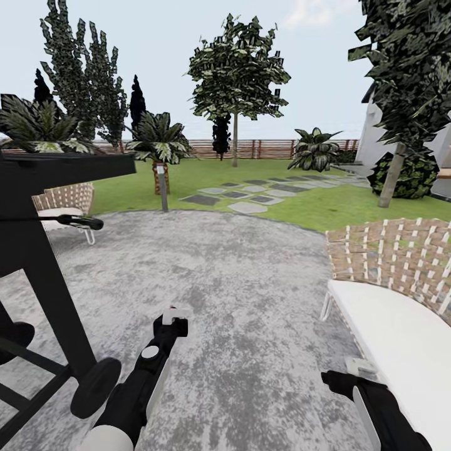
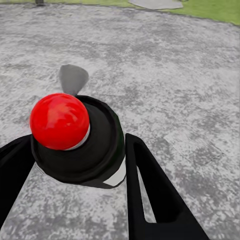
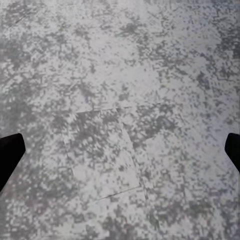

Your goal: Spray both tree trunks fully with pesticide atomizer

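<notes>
In the left wrist view the pesticide atomizer [image 2: 80, 150], a dark bottle with a red ball top and a white label patch, sits between the two black fingers of my left gripper [image 2: 77, 145], which is shut on it. The head view has that left gripper [image 1: 170, 321] low over the grey paving. My right gripper [image 1: 346, 376] hangs low at the right, open [image 3: 120, 150] with only paving between its fingertips. One tree [image 1: 237, 69] with a bare trunk [image 1: 235, 141] stands far ahead near the fence. A second tree's tree trunk [image 1: 391, 175] leans at the right on the garden lawn [image 1: 207, 178].
A black metal frame [image 1: 37, 250] with a wheel stands close at the left. A woven chair with a white cushion [image 1: 401, 294] is close on the right, another chair [image 1: 66, 203] further left. Stepping stones [image 1: 250, 194], a lamp post [image 1: 163, 188], palm bushes and the slatted fence [image 1: 269, 149] lie ahead.
</notes>
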You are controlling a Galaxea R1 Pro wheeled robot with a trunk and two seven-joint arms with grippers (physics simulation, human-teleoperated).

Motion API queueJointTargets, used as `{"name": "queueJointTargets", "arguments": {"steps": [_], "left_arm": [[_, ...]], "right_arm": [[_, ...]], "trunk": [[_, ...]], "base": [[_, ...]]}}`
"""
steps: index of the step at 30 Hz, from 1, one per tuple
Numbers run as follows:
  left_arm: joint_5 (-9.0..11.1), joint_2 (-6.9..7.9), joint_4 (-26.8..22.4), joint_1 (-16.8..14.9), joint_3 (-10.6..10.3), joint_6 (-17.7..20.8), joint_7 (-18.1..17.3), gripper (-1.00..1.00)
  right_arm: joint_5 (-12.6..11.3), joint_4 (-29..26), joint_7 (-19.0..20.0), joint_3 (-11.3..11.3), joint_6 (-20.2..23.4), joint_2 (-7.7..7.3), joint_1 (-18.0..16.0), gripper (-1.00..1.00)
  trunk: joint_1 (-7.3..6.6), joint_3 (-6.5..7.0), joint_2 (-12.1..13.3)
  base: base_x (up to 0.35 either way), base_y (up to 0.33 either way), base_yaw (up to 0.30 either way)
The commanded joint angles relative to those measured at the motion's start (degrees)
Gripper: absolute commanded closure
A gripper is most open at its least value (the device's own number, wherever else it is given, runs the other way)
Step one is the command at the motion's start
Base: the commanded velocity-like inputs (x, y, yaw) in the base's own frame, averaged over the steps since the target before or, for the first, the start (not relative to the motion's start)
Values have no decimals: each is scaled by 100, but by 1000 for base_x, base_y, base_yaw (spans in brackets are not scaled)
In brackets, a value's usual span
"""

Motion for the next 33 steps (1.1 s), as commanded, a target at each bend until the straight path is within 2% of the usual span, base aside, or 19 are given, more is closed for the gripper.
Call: {"name": "queueJointTargets", "arguments": {"steps": [1,33], "left_arm": [[-2,-1,-1,0,0,0,1,100],[-2,0,-1,0,0,0,1,100]], "right_arm": [[0,1,0,0,0,-1,0,-100],[0,4,0,0,0,1,1,-100]], "trunk": [[0,0,0],[0,9,0]], "base": [[337,0,0],[337,0,0]]}}
